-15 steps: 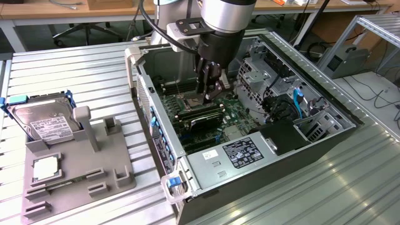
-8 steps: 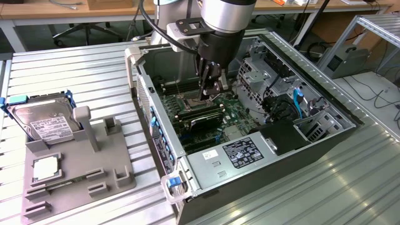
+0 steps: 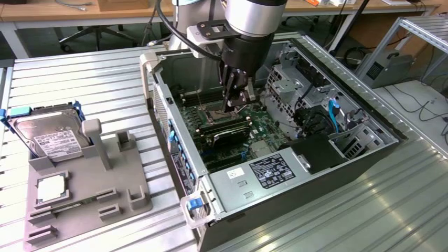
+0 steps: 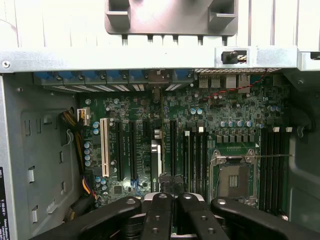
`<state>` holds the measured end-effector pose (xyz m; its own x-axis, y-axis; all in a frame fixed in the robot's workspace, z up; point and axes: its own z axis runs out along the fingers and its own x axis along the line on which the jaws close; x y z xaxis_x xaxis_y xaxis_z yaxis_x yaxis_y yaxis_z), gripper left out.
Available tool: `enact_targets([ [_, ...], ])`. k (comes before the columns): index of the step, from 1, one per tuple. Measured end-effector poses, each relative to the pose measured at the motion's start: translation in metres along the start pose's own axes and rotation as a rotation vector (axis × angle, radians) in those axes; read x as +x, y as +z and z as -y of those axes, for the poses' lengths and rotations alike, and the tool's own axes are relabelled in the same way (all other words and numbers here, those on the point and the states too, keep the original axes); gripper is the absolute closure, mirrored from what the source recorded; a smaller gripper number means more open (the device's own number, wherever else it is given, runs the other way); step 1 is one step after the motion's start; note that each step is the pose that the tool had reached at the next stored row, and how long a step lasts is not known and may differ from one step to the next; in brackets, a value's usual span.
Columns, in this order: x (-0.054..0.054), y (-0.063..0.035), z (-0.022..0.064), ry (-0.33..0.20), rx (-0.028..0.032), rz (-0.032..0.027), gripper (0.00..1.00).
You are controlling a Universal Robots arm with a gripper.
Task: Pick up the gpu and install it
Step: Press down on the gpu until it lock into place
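Observation:
The gpu (image 3: 227, 137) is a thin black card standing on edge among the motherboard slots inside the open PC case (image 3: 364, 113). In the wrist view the gpu (image 4: 158, 167) shows edge-on as a narrow strip in a slot. My gripper (image 3: 234, 107) reaches down into the case right over the card's upper edge. Its black fingers (image 4: 159, 215) are pressed together, with the gripper (image 4: 167, 196) shut and nothing seen between them. I cannot tell whether the tips touch the card.
A grey holder (image 3: 119, 184) on the slatted table at the exterior view's left carries a silver hard drive (image 3: 52, 136) in a blue frame and a small square chip (image 3: 50, 188). In the case are a CPU socket (image 4: 234, 175), drive cages and a power supply (image 3: 273, 170).

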<state>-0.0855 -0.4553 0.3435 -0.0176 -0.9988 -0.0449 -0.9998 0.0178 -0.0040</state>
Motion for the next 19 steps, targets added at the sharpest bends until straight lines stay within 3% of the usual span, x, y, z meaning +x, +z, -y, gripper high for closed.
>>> enact_targets([
  [10,0.0,0.0004,0.0,0.0,0.0,0.0,0.89],
  [19,0.001,0.0177,-0.0001,0.0,0.0,0.0,0.89],
])
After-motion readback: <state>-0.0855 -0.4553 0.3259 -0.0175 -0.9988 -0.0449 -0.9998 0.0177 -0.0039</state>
